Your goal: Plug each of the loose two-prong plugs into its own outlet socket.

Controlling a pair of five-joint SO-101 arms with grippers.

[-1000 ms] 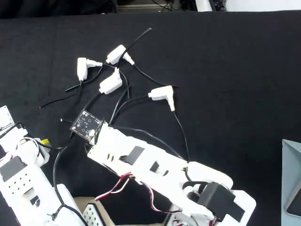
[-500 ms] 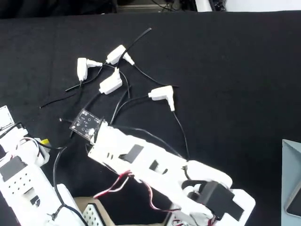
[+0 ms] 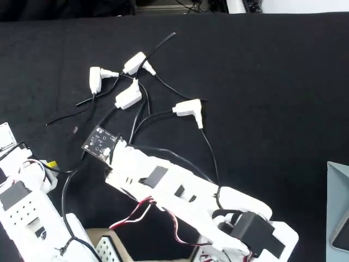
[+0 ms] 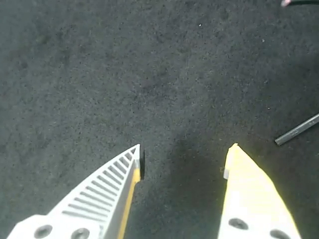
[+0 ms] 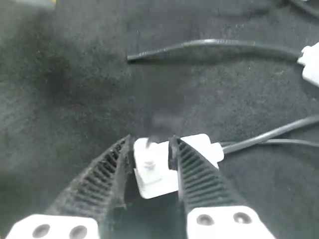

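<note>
**High view.** Four white plugs with black cords are noted in a loose cluster on the far left of the black table [image 3: 262, 82]: the leftmost plug [image 3: 95, 78], the far plug [image 3: 135, 63], the middle plug [image 3: 128, 96] and the right-hand plug [image 3: 188, 109]. Their cords cross one another and pass under the right arm [image 3: 180, 191], which lies diagonally from the near right. Its gripper is covered by the wrist board [image 3: 100, 143]. The left arm [image 3: 22, 207] is at the near left. A grey tray [image 3: 337, 202] is cut off at the right edge; its contents cannot be identified.

**Left wrist view.** The left gripper [image 4: 186, 149] is held over bare cloth, jaws apart, nothing between them. A black cord end [image 4: 298, 130] lies near.

**Right wrist view.** The right gripper [image 5: 149, 140] is opening around a white corded connector [image 5: 152, 179]; plug or socket cannot be told. A black cord [image 5: 209, 46] lies beyond it.
</note>
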